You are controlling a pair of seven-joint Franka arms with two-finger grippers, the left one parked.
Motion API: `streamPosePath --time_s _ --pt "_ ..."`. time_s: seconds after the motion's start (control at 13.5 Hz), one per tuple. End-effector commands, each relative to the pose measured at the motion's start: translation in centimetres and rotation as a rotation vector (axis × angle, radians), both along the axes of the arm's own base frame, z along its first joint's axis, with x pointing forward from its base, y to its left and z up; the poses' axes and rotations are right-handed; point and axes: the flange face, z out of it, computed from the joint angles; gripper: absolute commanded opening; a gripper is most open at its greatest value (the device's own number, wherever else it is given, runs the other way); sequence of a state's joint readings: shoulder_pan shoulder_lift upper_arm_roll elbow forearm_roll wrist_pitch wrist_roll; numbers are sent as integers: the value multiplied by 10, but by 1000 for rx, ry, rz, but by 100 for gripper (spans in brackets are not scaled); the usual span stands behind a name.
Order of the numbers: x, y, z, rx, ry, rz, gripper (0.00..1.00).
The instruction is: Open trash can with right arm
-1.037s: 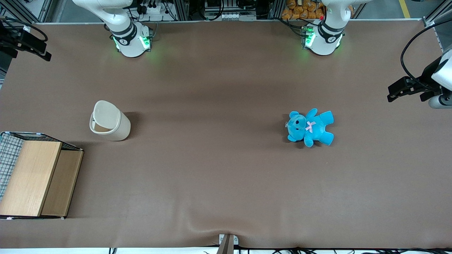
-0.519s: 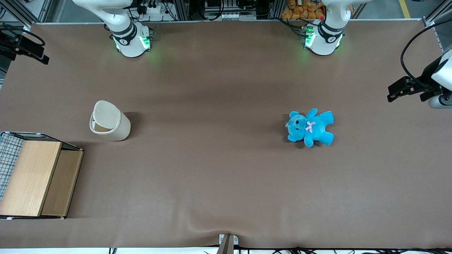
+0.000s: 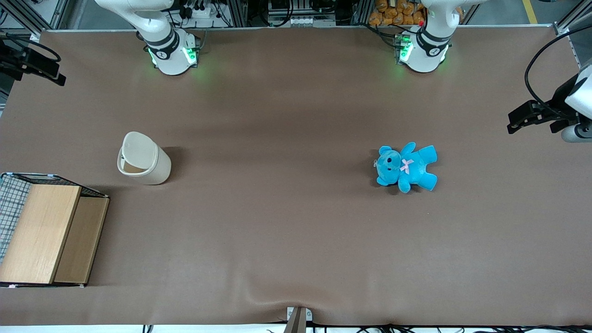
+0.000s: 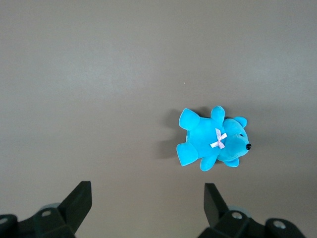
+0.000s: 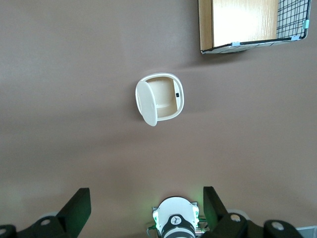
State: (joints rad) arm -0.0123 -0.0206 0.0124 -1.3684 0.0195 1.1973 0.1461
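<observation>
End effector (image 5: 144,210) has drifted slightly since a second ago, fingers spread, high above the bench (image 3: 296,115). Trash can (image 3: 144,159) upright, lid (image 5: 146,103) swung open, just beside the wire basket (image 3: 46,229).

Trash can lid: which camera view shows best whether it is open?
The right wrist view: the gripper, open, hangs high above the trash can, looking straight into its uncovered cavity, lid swung aside. The front view shows it obliquely; the left wrist view misses it.

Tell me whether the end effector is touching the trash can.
Apart. The right wrist view shows the open end effector high above the trash can, bare table between them.
</observation>
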Motion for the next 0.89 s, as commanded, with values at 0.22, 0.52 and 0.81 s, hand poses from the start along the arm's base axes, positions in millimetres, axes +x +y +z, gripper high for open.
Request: streamPosePath --time_s 0.22,0.52,0.81 --pt "-2 -3 1 -12 -5 -7 100" --pt "-2 -3 1 -12 -5 -7 100" --pt "0 -3 -2 -13 3 -6 100"
